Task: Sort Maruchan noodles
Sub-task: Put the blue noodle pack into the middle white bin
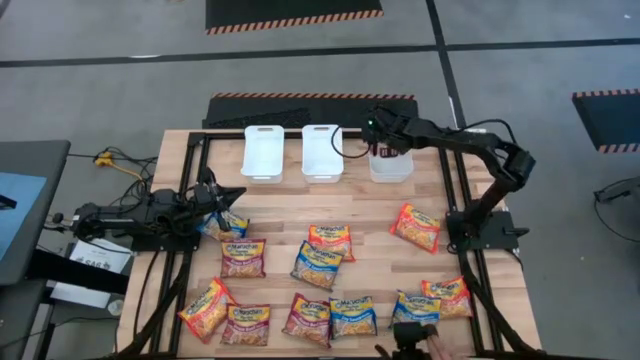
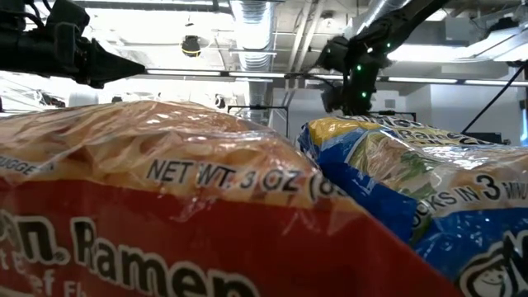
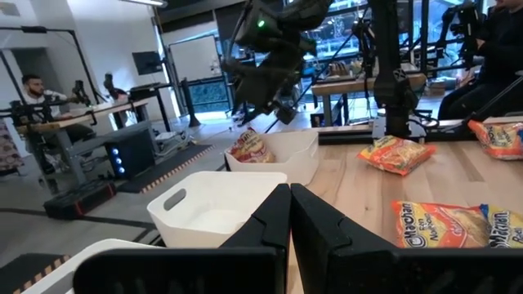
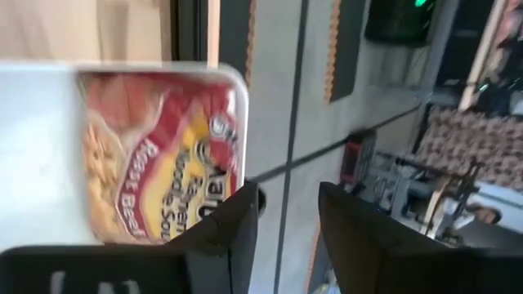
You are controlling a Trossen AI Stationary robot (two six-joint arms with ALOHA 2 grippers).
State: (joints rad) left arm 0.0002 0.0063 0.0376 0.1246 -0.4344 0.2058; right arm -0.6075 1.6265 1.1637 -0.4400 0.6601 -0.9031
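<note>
Because the red packet (image 4: 155,155) is lying in the far right bin (image 1: 390,168), your right gripper (image 4: 286,224) is hovering above it, fingers parted, empty; your left gripper (image 3: 290,229) is waiting clenched.

Three white bins (image 1: 262,152) stand in a row along the table's (image 1: 360,205) far edge; a person (image 3: 33,88) sits beyond.

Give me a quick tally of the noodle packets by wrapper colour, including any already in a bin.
Orange packets: 4
Blue-and-yellow packets: 4
Dark red packets: 4, one of them in the right-hand white bin
Total: 12 packets
</note>
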